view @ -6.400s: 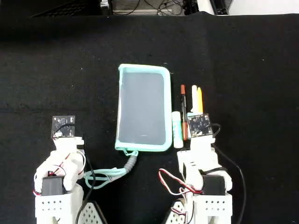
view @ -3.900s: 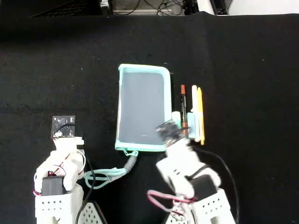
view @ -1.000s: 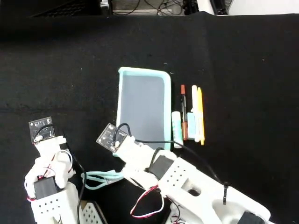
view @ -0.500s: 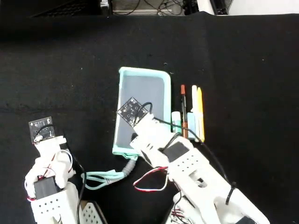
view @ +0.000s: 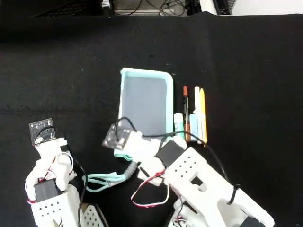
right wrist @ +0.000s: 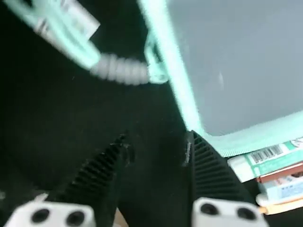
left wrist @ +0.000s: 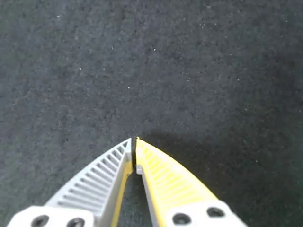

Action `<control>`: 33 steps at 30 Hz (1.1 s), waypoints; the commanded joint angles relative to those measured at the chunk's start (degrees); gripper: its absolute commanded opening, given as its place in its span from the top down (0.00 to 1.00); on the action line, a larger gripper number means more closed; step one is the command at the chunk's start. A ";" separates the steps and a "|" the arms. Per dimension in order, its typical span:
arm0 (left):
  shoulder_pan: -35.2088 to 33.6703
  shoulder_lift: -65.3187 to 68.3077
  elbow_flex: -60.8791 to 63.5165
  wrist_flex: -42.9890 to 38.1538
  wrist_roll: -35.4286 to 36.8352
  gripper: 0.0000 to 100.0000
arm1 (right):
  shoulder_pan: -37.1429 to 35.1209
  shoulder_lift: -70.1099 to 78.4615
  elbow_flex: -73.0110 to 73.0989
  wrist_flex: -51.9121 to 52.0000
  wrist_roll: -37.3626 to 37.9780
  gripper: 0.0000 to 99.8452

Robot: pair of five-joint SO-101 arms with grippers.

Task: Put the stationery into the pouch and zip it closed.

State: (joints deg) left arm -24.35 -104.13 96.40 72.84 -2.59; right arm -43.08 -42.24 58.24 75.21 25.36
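Note:
The pouch (view: 144,104) lies flat mid-table, teal-rimmed with a grey panel. The stationery (view: 193,116) lies along its right side: a white glue stick (view: 178,125), a red-capped pen (view: 185,101) and white and yellow pens. My right arm (view: 180,165) reaches across to the pouch's near-left corner. In the right wrist view my right gripper (right wrist: 154,142) stands open just off the pouch's teal edge (right wrist: 182,101), holding nothing. My left gripper (left wrist: 133,140) is shut and empty above bare black cloth, on the left arm (view: 47,161) at the near left.
A teal strap (view: 106,179) with a grey cord end (view: 132,166) trails from the pouch's near corner toward the arm bases. Black cloth (view: 246,71) covers the table. Cables and equipment sit past the far edge.
My right arm swung leftward to the pouch's near-left corner, went over its panel half a second ago, and has pulled back to the corner. The left arm turned slightly left earlier.

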 commanded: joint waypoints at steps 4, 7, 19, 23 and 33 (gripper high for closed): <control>-0.40 -0.09 0.92 -0.18 0.53 0.97 | -0.62 0.13 2.77 -1.05 6.07 0.95; -0.40 -0.09 0.92 -0.18 0.53 0.97 | -0.62 0.13 5.32 -3.96 6.42 0.90; -0.40 -0.09 0.92 -0.18 0.53 0.97 | 8.44 0.22 14.55 -29.45 5.89 0.87; -0.40 -0.09 0.92 -0.18 0.53 0.97 | 16.18 0.22 14.73 -39.56 5.89 0.87; -0.40 -0.09 0.92 -0.18 0.53 0.97 | 8.09 0.04 7.16 -26.37 -10.11 0.79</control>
State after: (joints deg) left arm -24.35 -104.13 96.40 72.84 -2.59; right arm -30.33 -42.24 70.73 43.74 20.00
